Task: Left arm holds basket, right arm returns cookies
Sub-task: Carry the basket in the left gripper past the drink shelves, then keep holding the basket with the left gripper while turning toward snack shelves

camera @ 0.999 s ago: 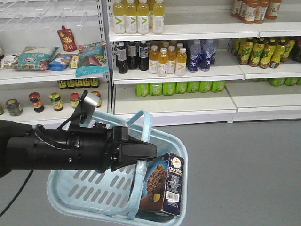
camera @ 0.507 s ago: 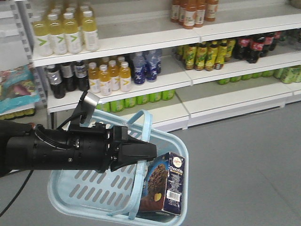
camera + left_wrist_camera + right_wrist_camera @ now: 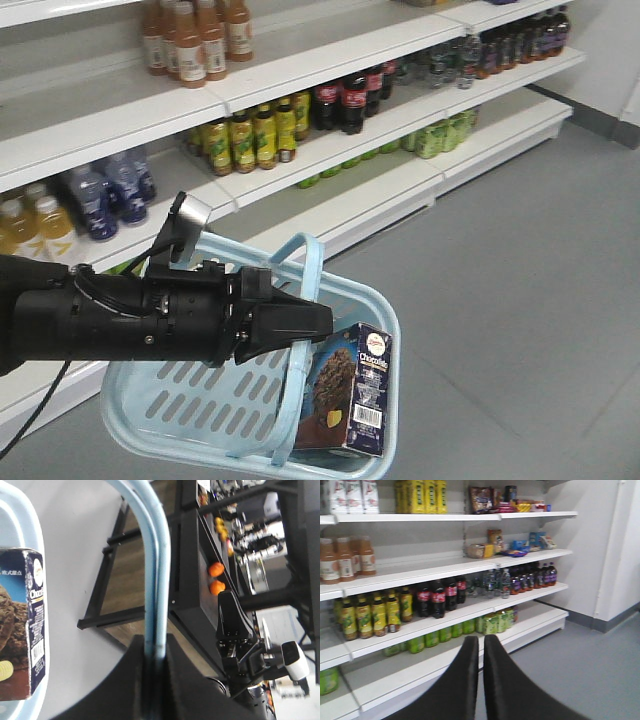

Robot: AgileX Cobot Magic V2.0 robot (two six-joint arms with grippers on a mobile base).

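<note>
The left gripper (image 3: 312, 324) is clamped on the hoop handle (image 3: 156, 580), and the basket (image 3: 170, 425) hangs tilted. The Chocofello cookie box (image 3: 355, 392) stands inside, at the basket's low end, within the rim. The right gripper (image 3: 481, 680) is closed and empty (it faces the drink shelves (image 3: 435, 570)). I judge that any swing could tip the box out.

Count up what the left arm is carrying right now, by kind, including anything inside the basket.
Light blue basket, hung by its handle in the left gripper: 1
Navy cookies box, upright in the basket: 1
Total: 2
Nothing else shows in the part of the basket that is visible.
</note>
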